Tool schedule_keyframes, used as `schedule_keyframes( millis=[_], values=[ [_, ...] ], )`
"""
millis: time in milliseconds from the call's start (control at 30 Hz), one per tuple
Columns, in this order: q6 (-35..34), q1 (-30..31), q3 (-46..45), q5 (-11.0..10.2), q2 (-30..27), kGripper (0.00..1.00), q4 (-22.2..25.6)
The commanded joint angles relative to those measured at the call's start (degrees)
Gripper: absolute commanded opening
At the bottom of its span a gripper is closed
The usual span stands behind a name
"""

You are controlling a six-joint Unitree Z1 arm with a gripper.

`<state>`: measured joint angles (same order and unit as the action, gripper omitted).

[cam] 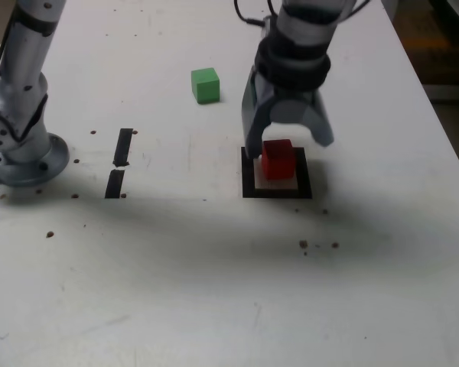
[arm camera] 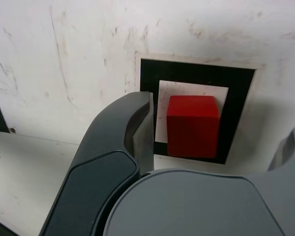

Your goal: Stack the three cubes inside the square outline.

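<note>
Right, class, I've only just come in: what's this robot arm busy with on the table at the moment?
A single robot arm is working with coloured cubes on a white table. Its gripper hangs over the square outline, jaws spread open on either side of the red cube, not gripping it. The red cube sits inside the outline. The green cube lies apart, farther back on the table, so no stack exists yet. No yellow cube shows in either view.

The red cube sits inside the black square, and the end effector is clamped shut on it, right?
Not quite. The red cube does sit inside the black square, but the end effector is open: in the wrist view, pale floor shows between the cube and the one inner pad visible, so nothing is gripped.
</note>
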<state>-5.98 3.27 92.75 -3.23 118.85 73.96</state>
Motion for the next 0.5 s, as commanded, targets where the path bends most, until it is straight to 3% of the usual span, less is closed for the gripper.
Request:
schedule_keyframes(
  millis=[0,233,467],
  values=[
    [1.70,-1.98,1.94,-0.57,-0.95,1.00,1.60],
    [4.46,-9.23,10.87,-3.30,-1.37,1.00,8.10],
    [-2.52,-16.09,13.14,-2.63,0.10,1.00,8.50]
  ],
)
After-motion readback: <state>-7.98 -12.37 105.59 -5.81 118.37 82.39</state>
